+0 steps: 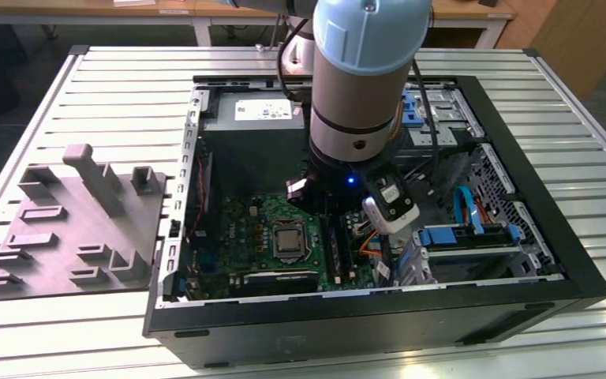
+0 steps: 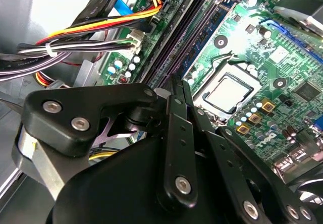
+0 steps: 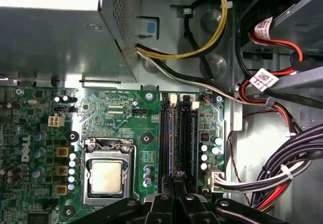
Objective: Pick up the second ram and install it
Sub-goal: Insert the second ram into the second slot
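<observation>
First wrist view, and the gripper [image 3: 174,179] is down inside the case [image 1: 366,320], fingers pinched narrow on what I read as the top edge of the second ram [image 3: 168,143]. That's a thin dark strip, edge-on, lined up over the memory slots along the motherboard's [image 3: 116,108] edge nearest the cables [image 3: 298,158], just beside the processor socket [image 3: 107,176]. Seated or not, I can't tell. Dangers from here: if the strip sits a touch off the slot, or its notch doesn't match, pressing could bow it or load the board. Gripped mid-length, one end might drop in while the other rides high. If the white latches [image 3: 173,101] at the slots' end toward the power-supply box [image 1: 245,130] aren't swung back, it won't lock. And those cables run close enough, in the second wrist view too, for the gripper's linkage to snag them. The count: one arm [image 1: 361,79], one gripper, one case on the table [image 1: 124,87], one grey tray [image 1: 66,237] by the table's edge at the exterior view's left, one socket, one power-supply box against the case's far edge, four white latches, and one ram I'm sure of. The slots I can't count cleanly.
</observation>
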`<state>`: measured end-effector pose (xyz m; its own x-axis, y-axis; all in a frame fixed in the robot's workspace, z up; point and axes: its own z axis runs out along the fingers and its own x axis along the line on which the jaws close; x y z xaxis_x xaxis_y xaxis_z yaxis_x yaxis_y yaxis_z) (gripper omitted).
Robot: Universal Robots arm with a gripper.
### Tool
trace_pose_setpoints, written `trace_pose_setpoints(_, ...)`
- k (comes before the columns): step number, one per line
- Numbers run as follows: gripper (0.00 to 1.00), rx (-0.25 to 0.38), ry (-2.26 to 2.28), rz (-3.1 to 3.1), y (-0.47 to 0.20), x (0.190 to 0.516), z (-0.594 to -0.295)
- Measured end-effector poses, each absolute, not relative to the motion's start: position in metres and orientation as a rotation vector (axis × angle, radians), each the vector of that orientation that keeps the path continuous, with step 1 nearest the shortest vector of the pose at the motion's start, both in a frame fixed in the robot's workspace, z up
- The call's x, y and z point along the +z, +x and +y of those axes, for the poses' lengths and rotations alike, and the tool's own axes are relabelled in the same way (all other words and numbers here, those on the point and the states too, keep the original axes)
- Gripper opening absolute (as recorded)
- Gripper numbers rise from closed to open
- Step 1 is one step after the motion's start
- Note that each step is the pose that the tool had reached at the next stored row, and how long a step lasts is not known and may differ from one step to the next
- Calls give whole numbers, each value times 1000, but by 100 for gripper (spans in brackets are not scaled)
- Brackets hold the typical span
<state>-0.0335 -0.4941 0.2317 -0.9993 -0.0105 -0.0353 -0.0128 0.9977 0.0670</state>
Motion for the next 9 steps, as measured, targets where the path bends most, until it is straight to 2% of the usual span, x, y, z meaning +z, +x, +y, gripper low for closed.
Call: trace_pose_setpoints(9,11,108,-18,3104,-34,231,-494)
